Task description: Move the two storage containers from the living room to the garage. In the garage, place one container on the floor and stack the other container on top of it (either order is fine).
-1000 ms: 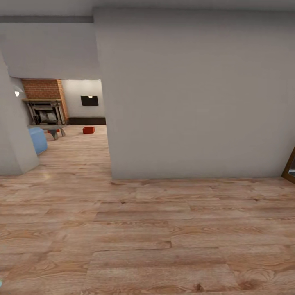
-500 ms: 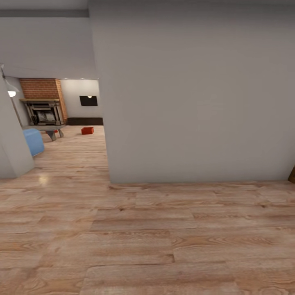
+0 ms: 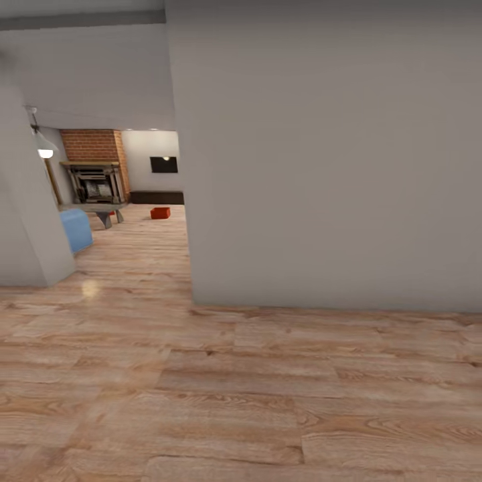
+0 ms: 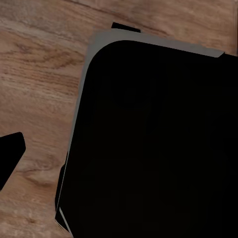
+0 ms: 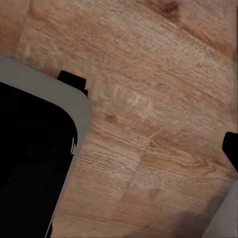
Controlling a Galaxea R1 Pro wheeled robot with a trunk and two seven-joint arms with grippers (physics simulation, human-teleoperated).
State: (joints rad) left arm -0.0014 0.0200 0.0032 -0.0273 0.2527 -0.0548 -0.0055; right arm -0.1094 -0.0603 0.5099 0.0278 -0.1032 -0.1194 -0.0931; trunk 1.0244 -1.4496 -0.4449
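Light wood plank floor (image 3: 268, 402) is running from the hallway through an opening into the living room (image 3: 127, 201). Large grey-white wall (image 3: 321, 154) is blocking the right side. Brick fireplace (image 3: 97, 164), black TV (image 3: 164, 164) and blue sofa end (image 3: 77, 229) are showing beyond. One orange-red storage container (image 3: 160, 213) is sitting on the far planks. Whether the fingers are released or clenched: cannot tell

No readable text, labels, numbers or signs anywhere in view
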